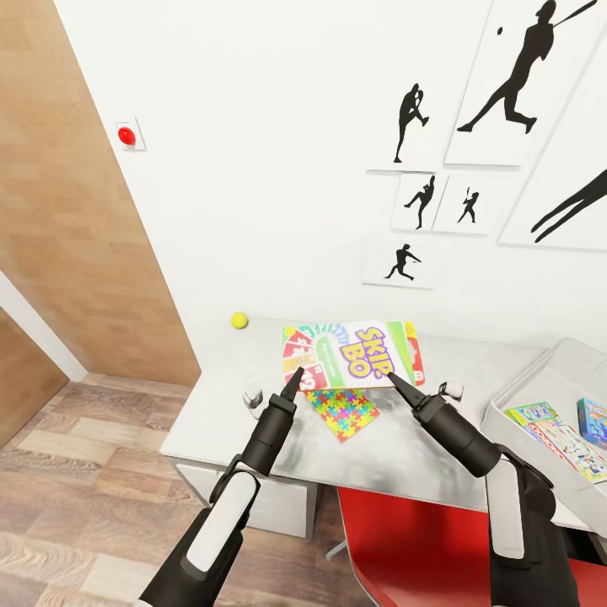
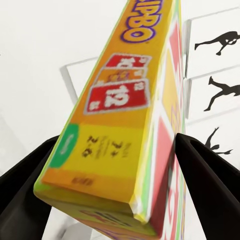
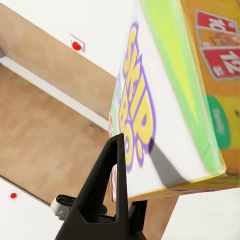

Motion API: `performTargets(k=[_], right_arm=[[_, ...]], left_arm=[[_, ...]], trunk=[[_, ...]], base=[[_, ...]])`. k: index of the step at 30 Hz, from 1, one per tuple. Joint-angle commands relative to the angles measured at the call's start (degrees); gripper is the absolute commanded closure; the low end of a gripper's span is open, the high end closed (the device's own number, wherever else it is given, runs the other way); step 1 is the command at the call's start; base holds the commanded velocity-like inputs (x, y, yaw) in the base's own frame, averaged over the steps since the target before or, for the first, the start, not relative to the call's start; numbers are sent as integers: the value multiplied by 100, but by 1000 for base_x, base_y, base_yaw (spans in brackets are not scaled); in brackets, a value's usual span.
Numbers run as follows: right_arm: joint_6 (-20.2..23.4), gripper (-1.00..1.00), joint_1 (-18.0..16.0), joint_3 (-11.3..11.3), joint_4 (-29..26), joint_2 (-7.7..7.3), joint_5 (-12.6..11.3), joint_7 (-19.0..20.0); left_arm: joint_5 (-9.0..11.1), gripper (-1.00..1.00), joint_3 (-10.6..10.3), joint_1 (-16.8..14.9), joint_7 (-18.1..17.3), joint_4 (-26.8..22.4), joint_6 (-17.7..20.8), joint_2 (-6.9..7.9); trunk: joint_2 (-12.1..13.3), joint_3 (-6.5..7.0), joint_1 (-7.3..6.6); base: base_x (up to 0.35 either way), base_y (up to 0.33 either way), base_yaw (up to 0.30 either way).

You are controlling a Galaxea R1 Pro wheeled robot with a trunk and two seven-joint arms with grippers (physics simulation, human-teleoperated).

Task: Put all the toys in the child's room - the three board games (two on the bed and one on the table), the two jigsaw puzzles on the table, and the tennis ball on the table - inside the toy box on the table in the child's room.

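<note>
White wall, silhouette sports pictures behind grey surface.

You hold Skip-Bo box lifted over surface, long axis left-right.

Left gripper at box's near-left corner, right gripper at near-right edge; only left jaws closed on box, right shut against its face.

Toy box lies right, nearer your right arm; carry box rightward.

Puzzle beneath, tennis ball far left.
</note>
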Motion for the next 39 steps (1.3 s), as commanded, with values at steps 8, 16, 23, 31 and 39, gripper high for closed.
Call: performTargets(k=[8, 16, 23, 31, 39], right_arm=[[106, 100, -9, -14, -11, 6, -162, 34], [106, 100, -9, -15, -15, 6, -162, 35], [109, 100, -9, -15, -21, 6, -162, 35], [113, 100, -9, -15, -24, 6, -162, 36], [114, 100, -12, -15, -25, 6, -162, 34]], left_arm=[[89, -100, -7, -5, 7, 94, -8, 5], [87, -100, -7, -11, 7, 94, -1, 4], [82, -100, -7, -37, 7, 94, 1, 4], [81, -100, -13, -68, 7, 94, 2, 6], [70, -100, -10, -73, 7, 94, 10, 11]], trunk=[[-11, -9, 3], [-11, -9, 3], [-11, -9, 3], [-11, -9, 3], [-11, -9, 3]], base=[[0, 0, 0], [0, 0, 0], [0, 0, 0], [0, 0, 0], [0, 0, 0]])
